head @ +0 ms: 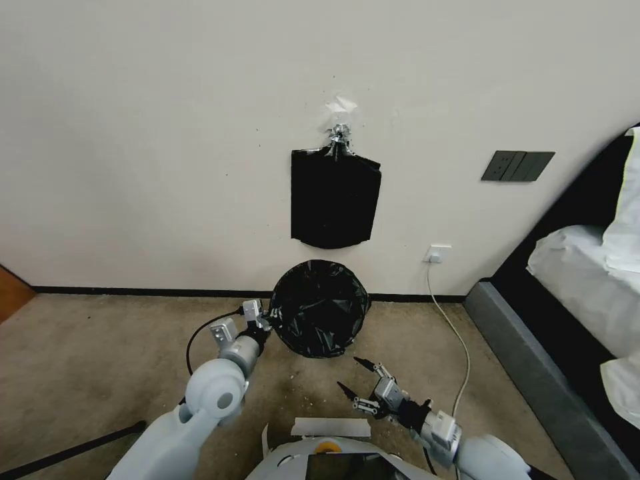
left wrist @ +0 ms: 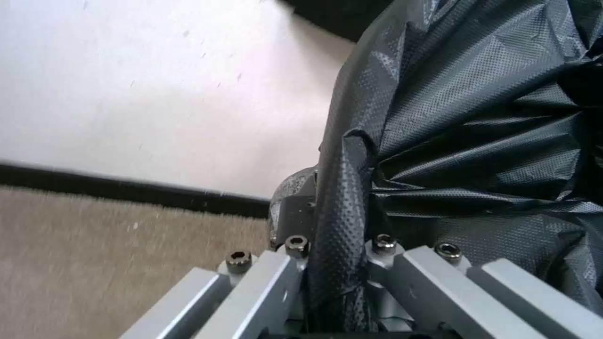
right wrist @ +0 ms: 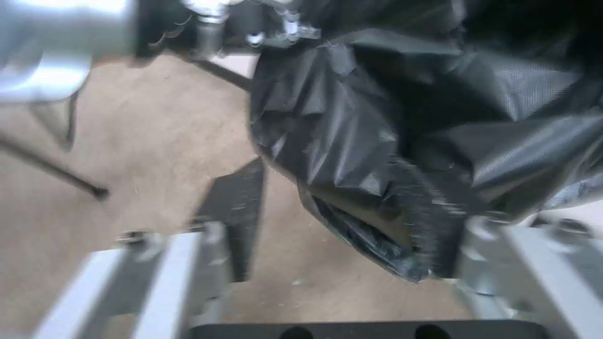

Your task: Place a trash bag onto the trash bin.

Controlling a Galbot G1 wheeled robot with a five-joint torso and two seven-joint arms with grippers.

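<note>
Bag, thin glossy crinkled black plastic trash bag (head: 320,310) | lines round bin, hiding it | left hand (head: 265,325) pinches bag's rim, anchoring it | right hand (head: 355,380) spread wide, near bin, apart.

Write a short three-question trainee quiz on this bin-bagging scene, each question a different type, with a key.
1. True or false: the trash bag already covers the mouth of the trash bin.
2. Multiple choice: where is the left gripper? A) at the bag's edge on the bin's left side, B) at the bundle of bags on the wall, C) on the cable.
3. Short answer: is the right gripper open or shut, and is it touching the bag?

Key: 1 true. 2 A; the left wrist view shows its fingers shut on a fold of the bag. 3 open, on the carpet side, apart from the bag.
</note>
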